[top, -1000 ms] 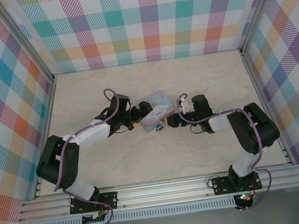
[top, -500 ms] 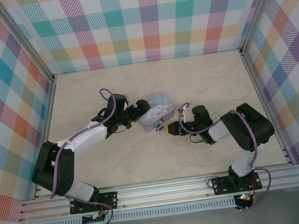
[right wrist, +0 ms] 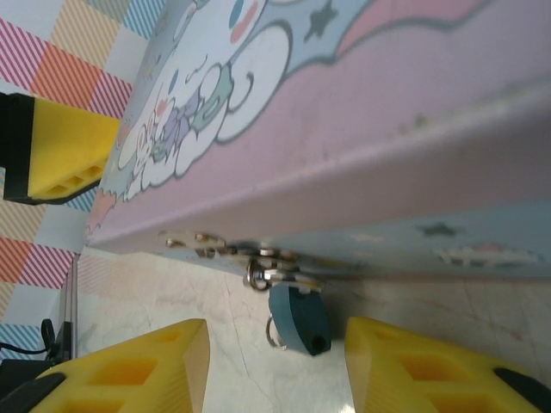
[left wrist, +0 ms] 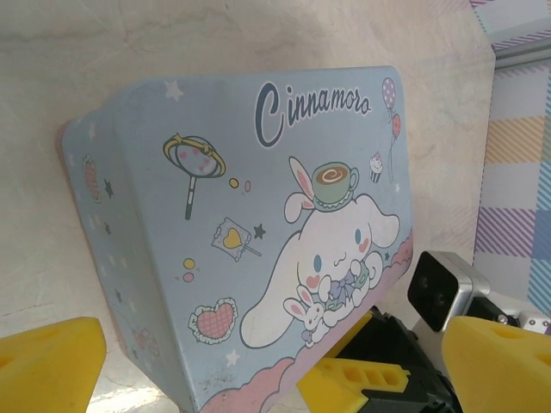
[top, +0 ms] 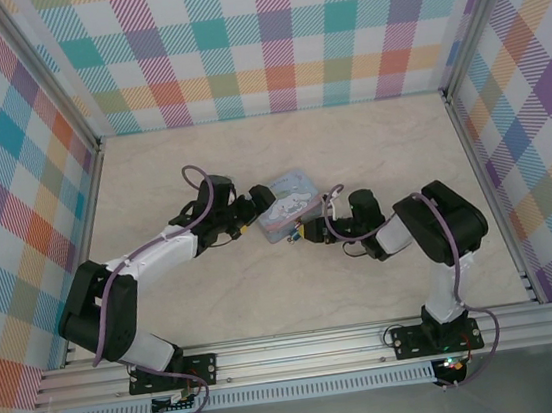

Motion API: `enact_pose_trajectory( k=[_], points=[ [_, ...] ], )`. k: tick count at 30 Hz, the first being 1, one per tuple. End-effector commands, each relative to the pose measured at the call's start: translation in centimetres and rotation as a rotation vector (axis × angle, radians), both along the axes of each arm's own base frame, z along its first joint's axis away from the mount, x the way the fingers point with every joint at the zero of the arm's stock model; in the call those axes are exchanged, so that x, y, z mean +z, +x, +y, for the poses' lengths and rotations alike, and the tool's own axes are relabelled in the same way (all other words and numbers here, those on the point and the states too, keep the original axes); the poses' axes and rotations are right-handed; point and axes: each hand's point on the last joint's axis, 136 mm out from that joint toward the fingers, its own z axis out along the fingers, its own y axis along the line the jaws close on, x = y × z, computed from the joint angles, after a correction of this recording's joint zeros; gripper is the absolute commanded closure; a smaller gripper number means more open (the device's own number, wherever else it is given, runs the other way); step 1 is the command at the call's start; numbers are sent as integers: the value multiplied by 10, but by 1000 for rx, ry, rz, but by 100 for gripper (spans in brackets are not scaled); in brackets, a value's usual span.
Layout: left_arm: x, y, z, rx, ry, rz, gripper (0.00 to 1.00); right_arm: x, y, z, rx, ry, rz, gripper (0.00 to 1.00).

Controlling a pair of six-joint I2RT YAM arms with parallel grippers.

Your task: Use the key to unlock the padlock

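- My left arm (top: pixel 151 254) reaches in from the left across the pale marbled table (top: pixel 369 145), with checked walls (top: pixel 12 188) around the workspace.
- My left gripper (top: pixel 254 212) is spread wide and grips nothing. Its yellow fingers (left wrist: pixel 47 361) sit on either side of the near left end of the tin (top: pixel 290 200). I cannot tell whether they touch it.
- The tin is pale blue with a cartoon print and lies flat between my two grippers. It blocks most of the direct path from one to the other.
- The padlock (right wrist: pixel 299 317) is small and blue. It hangs by its shackle from the metal clasp (right wrist: pixel 258 254) on the side of the tin that faces my right gripper, just above the table.
- A thin silvery ring (right wrist: pixel 273 331) sits against the padlock's left side.
- My right gripper (top: pixel 307 233) comes in low from the right with its jaws parted. The padlock sits in the gap between its yellow fingers (right wrist: pixel 129 370), touching neither.
- Behind it, my right arm (top: pixel 440 232) folds back toward its base.
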Motion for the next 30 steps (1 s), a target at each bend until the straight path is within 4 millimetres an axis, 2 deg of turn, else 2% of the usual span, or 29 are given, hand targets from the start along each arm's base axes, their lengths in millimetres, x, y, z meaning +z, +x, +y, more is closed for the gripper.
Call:
enact_pose_trajectory(
  k=[1, 6, 13, 21, 30],
  points=[
    [0, 10, 6, 32, 11, -6, 0, -8, 6, 4, -9, 0, 7, 54],
    [-1, 18, 9, 49, 15, -19, 0, -9, 8, 3, -18, 5, -15, 56],
    [5, 41, 28, 77, 74, -76, 0, -3, 10, 4, -11, 36, -62, 57],
    [1, 50, 27, 70, 72, -74, 0, 1, 9, 7, 17, 59, -86, 63],
    [0, 48, 29, 75, 75, -73, 0, 3, 10, 6, 9, 73, -99, 83]
  ],
)
